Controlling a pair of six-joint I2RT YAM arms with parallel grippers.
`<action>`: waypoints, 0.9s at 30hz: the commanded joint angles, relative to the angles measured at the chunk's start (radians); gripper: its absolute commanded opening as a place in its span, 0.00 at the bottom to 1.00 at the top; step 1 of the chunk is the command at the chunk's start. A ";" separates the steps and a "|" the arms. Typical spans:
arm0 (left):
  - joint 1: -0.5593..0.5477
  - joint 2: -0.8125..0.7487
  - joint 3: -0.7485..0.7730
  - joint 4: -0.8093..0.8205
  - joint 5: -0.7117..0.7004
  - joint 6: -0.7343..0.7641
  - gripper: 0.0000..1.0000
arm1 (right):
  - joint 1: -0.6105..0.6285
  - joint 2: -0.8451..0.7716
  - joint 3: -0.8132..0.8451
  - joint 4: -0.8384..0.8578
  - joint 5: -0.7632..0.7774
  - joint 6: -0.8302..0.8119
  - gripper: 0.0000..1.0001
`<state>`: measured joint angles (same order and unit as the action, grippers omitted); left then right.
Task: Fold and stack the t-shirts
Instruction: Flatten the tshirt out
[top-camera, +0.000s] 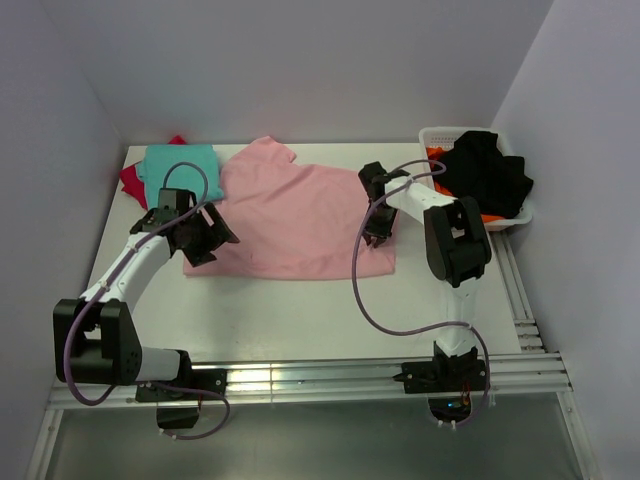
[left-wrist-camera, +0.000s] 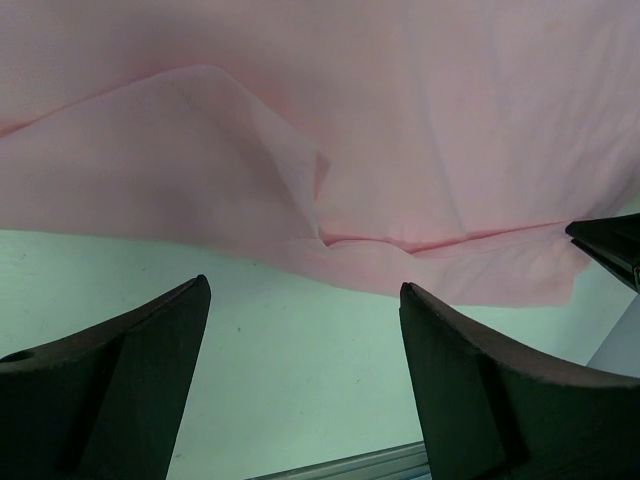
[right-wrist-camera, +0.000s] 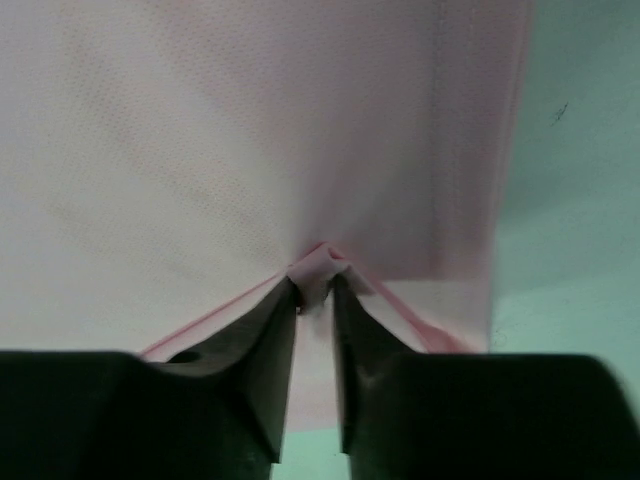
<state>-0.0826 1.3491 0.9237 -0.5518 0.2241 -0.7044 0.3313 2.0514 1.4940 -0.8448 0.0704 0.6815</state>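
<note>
Pink t-shirt (top-camera: 300, 215): fine knit, laid flat, hem rumpled
Right gripper (right-wrist-camera: 315, 288): hem fold pinched
Left gripper (left-wrist-camera: 302, 300): jaws held wide beside hem

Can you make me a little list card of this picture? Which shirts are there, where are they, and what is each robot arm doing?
Pink t-shirt: spread out in the middle of the table
Teal t-shirt: folded, far left corner, lying on the red one
Red t-shirt: under the teal one, only its edges show
Left end effector: open, at the pink t-shirt's left edge, holding nothing
Right end effector: shut, pinching the pink t-shirt's right edge
Basket: far right corner, black cloth inside
</note>
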 joint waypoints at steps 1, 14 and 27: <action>0.009 -0.034 0.000 -0.003 0.017 0.033 0.83 | 0.008 0.004 -0.026 0.029 0.032 0.015 0.23; 0.015 -0.018 0.009 0.006 0.029 0.037 0.82 | 0.008 -0.060 -0.038 -0.023 0.071 0.001 0.00; 0.015 -0.011 0.015 0.021 0.046 0.022 0.82 | 0.008 -0.143 -0.057 -0.066 0.089 -0.022 0.10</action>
<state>-0.0723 1.3487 0.9237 -0.5568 0.2478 -0.6918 0.3328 1.9629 1.4540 -0.8875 0.1242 0.6640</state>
